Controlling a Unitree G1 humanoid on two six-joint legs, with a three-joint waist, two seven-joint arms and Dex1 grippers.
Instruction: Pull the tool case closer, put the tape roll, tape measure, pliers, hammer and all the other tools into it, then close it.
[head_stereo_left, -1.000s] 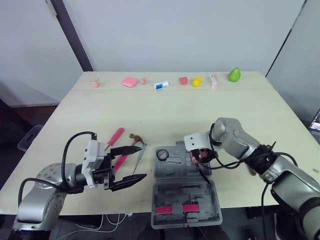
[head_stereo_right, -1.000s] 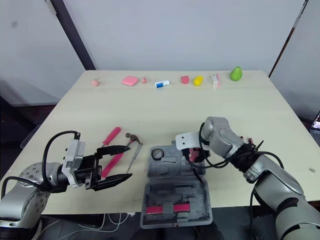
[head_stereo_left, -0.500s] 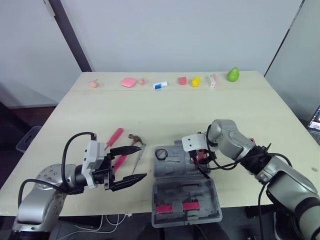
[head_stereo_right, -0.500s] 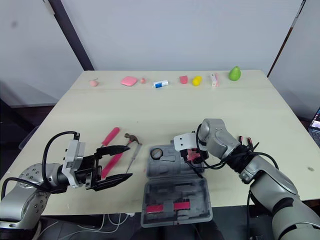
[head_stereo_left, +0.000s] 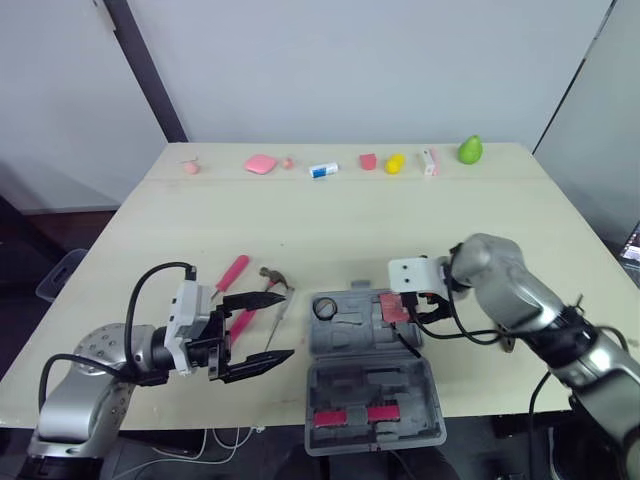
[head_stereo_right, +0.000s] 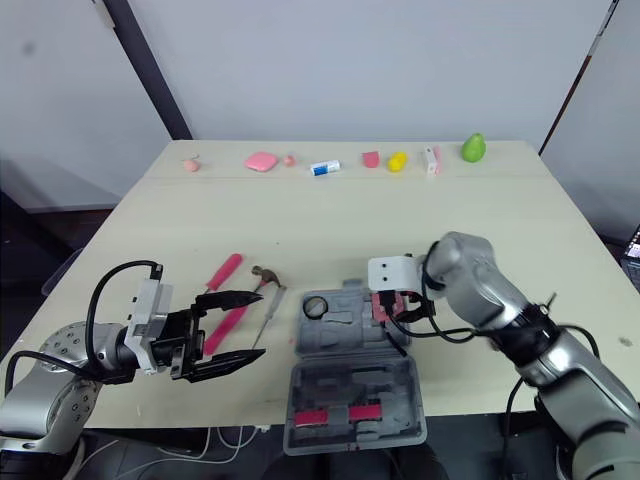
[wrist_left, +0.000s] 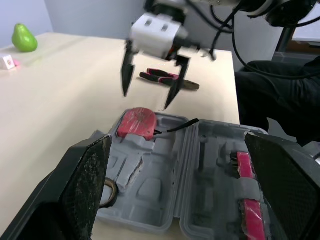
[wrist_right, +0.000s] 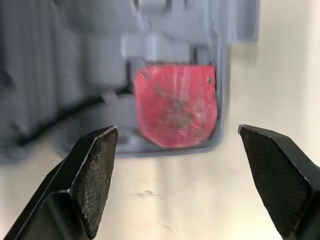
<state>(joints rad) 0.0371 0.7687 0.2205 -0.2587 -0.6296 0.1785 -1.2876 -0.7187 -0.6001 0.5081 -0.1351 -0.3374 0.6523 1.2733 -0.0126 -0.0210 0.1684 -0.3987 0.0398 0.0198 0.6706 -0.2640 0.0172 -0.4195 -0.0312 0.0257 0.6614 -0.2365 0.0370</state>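
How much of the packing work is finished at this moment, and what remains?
Done: the tool case lies open at the front edge of the table, with the tape roll and red tape measure inside. In hand: nothing; the right tool hangs open over the tape measure, the left tool open near the hammer. Left: the hammer, the pink-handled tools beside it, the pliers, then closing the case.
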